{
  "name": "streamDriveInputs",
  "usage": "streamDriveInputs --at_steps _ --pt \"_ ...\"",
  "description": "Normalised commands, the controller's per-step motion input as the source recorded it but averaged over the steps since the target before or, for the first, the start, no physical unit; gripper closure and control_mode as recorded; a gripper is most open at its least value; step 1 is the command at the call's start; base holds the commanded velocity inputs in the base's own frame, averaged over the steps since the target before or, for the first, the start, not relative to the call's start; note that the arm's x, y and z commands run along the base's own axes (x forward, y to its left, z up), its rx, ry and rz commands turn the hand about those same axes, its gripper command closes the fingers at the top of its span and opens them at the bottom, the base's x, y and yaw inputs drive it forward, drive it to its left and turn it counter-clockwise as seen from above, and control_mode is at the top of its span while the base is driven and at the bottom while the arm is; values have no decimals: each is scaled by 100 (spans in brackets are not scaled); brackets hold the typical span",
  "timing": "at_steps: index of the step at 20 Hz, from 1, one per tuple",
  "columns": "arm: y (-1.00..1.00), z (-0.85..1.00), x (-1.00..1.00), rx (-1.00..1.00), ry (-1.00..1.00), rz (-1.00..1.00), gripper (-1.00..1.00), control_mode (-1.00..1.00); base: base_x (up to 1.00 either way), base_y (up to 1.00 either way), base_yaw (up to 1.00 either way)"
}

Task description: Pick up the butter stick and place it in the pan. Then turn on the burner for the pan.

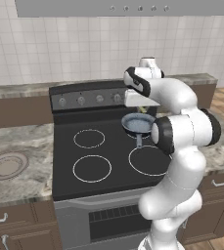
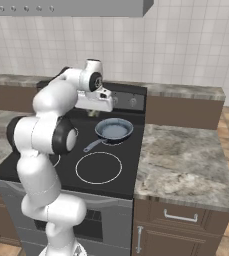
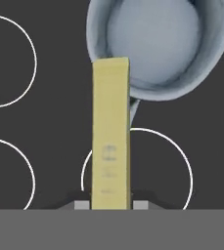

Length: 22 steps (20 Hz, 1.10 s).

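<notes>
Nearest in the hand view, at bottom centre: fingers (image 3: 111, 204) clamped on the butter stick (image 3: 110, 132), held by its near end and reaching up the frame as a pale yellow bar. Far end overlapping the lower left rim of the pan (image 3: 158, 46), most of the bar's length over the dark stove top (image 3: 45, 112) and the white ring of a burner (image 3: 179, 161) rather than over the pan's floor. Short handle of the pan just showing at the bar's right edge, pointing down the frame. Further out, in the left base view: pan right of centre on the stove, partly masked by the white arm, with the row of control knobs (image 1: 90, 99) above it along the back panel. In the right base view: pan at centre, hand hovering just above and to its left, knobs (image 2: 132, 102) behind it; stone desk (image 2: 186, 160) at right. Butter not yet in the pan, burner not yet on, as judged. Main risk from here: letting go too early, with only the tip over the rim, so that the bar tips off the edge onto the stove or leans across the rim instead of lying flat inside. Also possible: clipping the rim or handle on the way in and shifting the light pan off its burner. Later risk: choosing the wrong knob, since nothing visible tells which knob serves which burner.
</notes>
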Motion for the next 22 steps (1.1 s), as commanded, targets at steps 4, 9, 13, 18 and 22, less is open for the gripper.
streamDriveInputs --at_steps 4,9,13,18,22 --pt "-48 -13 54 0 0 14 100 -100 0 0 0" --pt "-45 -22 46 1 0 12 100 -100 0 0 0" --pt "-32 -25 25 1 -1 10 100 -100 0 0 0" --pt "-17 -30 15 0 0 5 100 -100 0 0 0" --pt "0 -29 19 0 0 0 100 -100 0 0 0"
